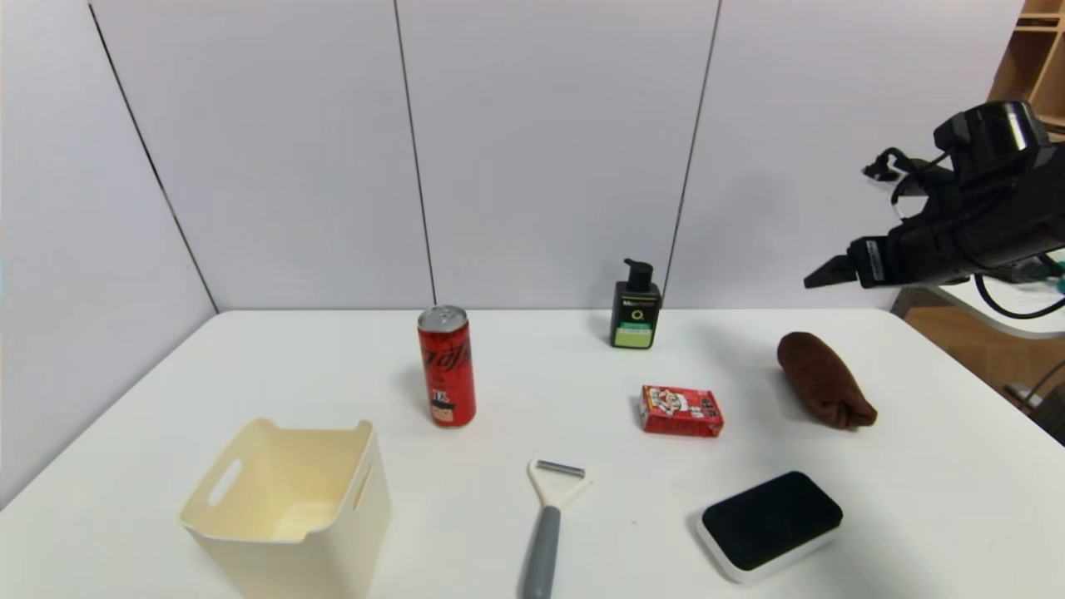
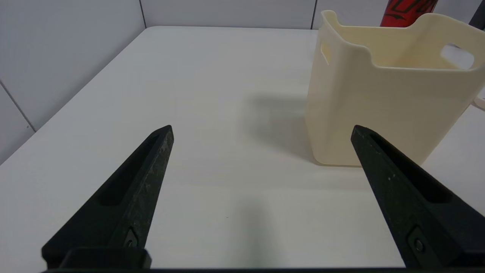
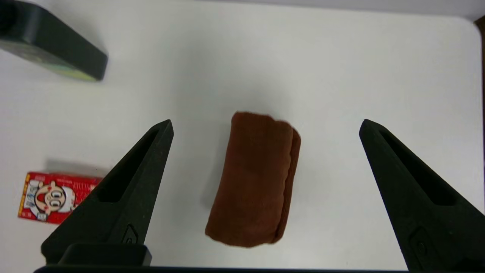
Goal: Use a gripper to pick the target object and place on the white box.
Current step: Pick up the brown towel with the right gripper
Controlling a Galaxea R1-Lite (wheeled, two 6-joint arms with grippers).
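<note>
The target object, a rolled dark-brown towel point(image 1: 824, 379), lies on the right side of the white table. My right gripper point(image 1: 819, 276) hangs high above it. In the right wrist view the towel point(image 3: 254, 180) lies on the table far below, framed between the two spread black fingers point(image 3: 136, 178); the right gripper point(image 3: 266, 126) is open and empty. The white box point(image 1: 287, 507), a cream bin, stands at the front left. My left gripper point(image 2: 261, 131) is open and empty over bare table beside the white box point(image 2: 382, 98); it does not show in the head view.
A red can point(image 1: 447, 366) stands left of centre. A dark pump bottle point(image 1: 636, 306) is at the back. A small red carton point(image 1: 681, 410), a grey-handled peeler point(image 1: 549, 520) and a black pad with a white rim point(image 1: 770, 522) lie towards the front.
</note>
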